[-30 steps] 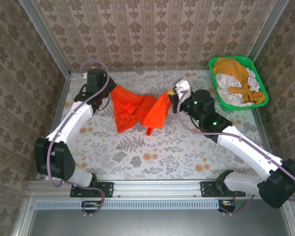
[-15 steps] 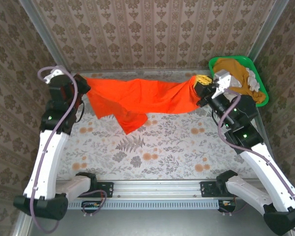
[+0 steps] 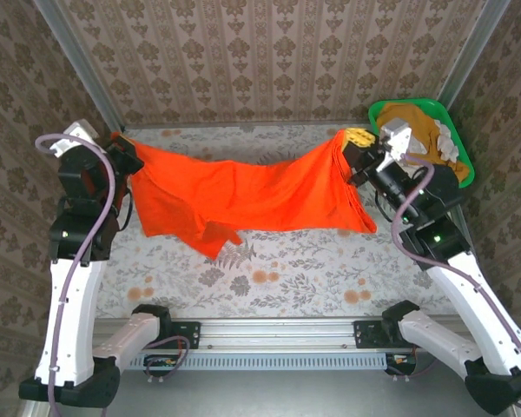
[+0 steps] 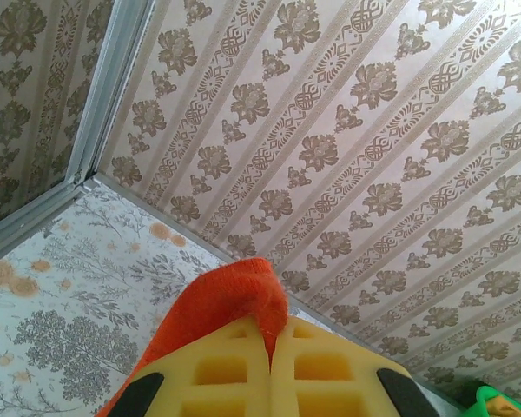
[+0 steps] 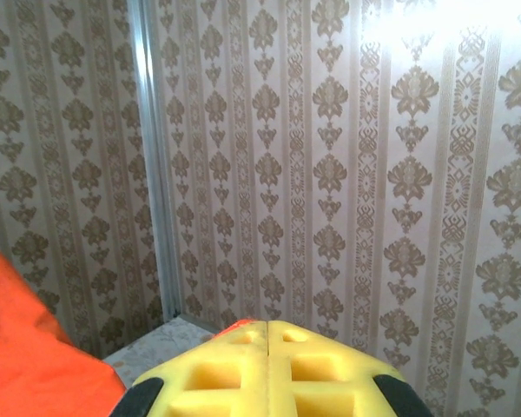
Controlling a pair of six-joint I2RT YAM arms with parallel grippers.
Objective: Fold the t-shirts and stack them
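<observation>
Shirt (image 3: 243,195), red, hangs stretched wide — left claw (image 3: 126,156) and right claw (image 3: 352,149) each pinch one end of it tight.

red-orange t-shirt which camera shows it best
Top external: the whole red-orange t-shirt is seen, stretched between the left pincer and the right pincer. The left wrist view gives a pinched fold of it between shut yellow fingers; the right wrist view gives a sliver at its fingers and a patch at the left edge.
</observation>
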